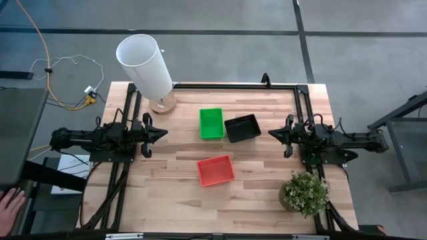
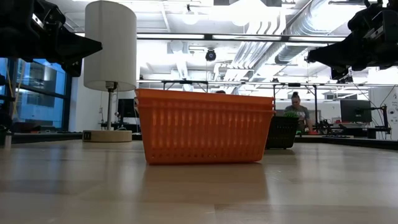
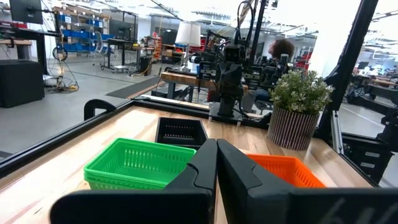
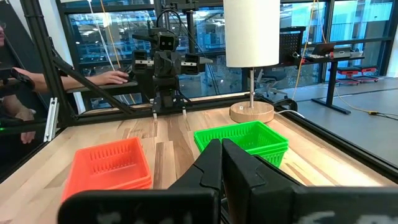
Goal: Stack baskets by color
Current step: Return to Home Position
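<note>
Red basket stack (image 1: 215, 170) mid-table, bare wood around, left pincer (image 1: 163, 133) together, right pincer (image 1: 272, 133) together

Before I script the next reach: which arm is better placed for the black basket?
Probably the right. The black basket lies nearer the right gripper, shut and empty, than the left gripper, beyond the green basket.

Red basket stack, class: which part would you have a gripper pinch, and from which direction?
Pinch a long side wall of the red basket stack at its rim, coming straight down from above. The stack sits flat with its mouth open upward, its walls are thin mesh, and bare table surrounds it.
</note>
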### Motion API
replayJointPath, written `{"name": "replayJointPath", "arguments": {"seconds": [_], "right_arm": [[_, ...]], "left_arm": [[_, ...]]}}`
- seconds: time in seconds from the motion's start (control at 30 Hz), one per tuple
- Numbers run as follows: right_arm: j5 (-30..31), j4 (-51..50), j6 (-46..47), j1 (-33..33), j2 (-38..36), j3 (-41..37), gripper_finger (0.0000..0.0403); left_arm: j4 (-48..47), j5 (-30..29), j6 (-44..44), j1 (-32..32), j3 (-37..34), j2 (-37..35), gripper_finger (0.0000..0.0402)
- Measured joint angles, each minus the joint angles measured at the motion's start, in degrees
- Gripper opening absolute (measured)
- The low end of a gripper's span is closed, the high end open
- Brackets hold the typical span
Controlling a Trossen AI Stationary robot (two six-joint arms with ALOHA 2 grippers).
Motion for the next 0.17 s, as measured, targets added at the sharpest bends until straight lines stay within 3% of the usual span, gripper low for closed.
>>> {"name": "replayJointPath", "arguments": {"seconds": [0.17], "right_arm": [[-0.01,-0.02,0.0,0.02,0.0,0.0,0.0]], "left_arm": [[0.0,0.0,0.03,0.0,0.0,0.0,0.0]]}}
